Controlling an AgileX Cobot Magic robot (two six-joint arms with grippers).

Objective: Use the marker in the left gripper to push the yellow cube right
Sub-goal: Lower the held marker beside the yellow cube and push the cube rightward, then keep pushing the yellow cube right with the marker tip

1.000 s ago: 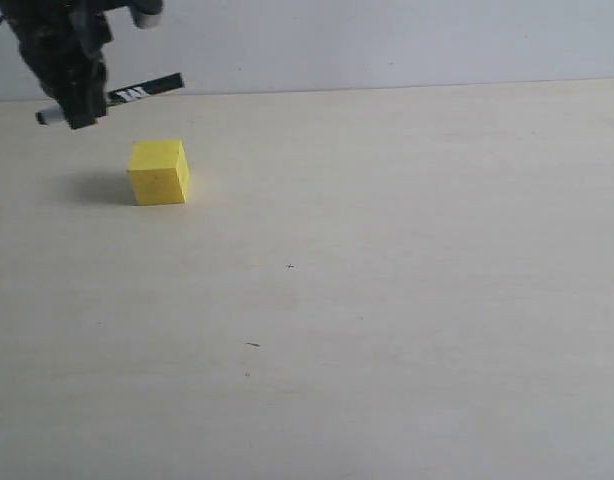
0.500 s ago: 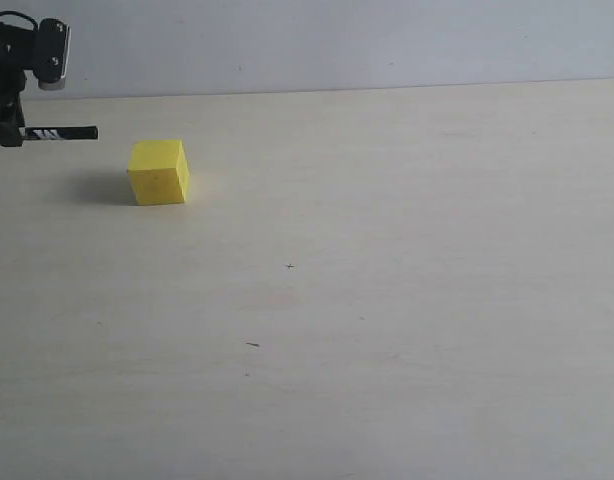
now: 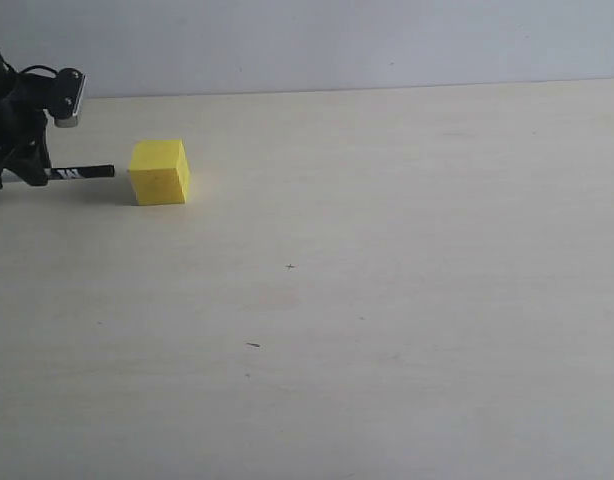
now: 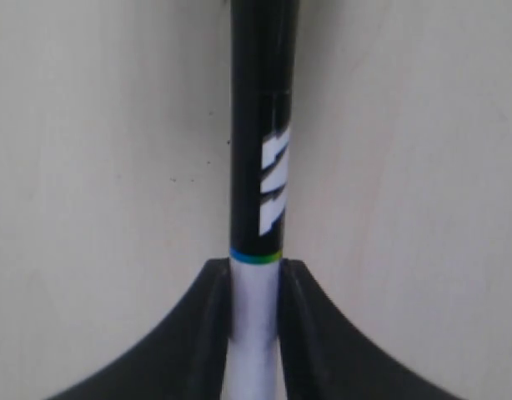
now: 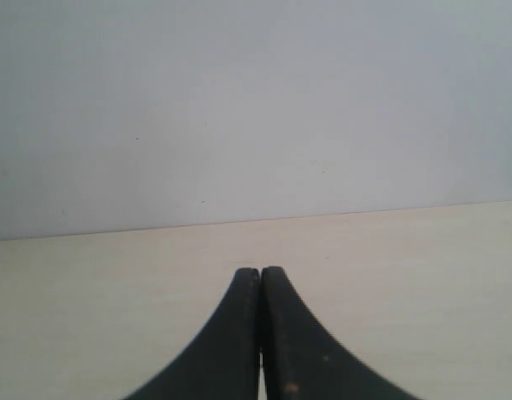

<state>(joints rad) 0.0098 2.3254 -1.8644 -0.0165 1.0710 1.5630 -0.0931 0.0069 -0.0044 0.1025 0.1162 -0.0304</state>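
Observation:
The yellow cube [image 3: 159, 172] rests on the pale table at the left of the exterior view. My left gripper [image 3: 32, 172] sits at the far left edge, shut on the marker [image 3: 84, 172], which lies level and points right at the cube. The marker's black tip ends a short gap left of the cube's left face. In the left wrist view the black fingers [image 4: 213, 308] clamp the marker's [image 4: 260, 167] white barrel just behind the black capped part; the cube is out of that view. My right gripper [image 5: 260, 273] is shut with nothing in it, seen only in its own wrist view.
The pale wooden table [image 3: 387, 280] stretches right of the cube with only small dark specks [image 3: 252, 345]. A grey wall [image 3: 337, 40] runs along the table's far edge.
My left gripper has moved left and come down from above the cube to table height. The marker has swung level, its tip now close to the cube's left face. The cube has not moved.

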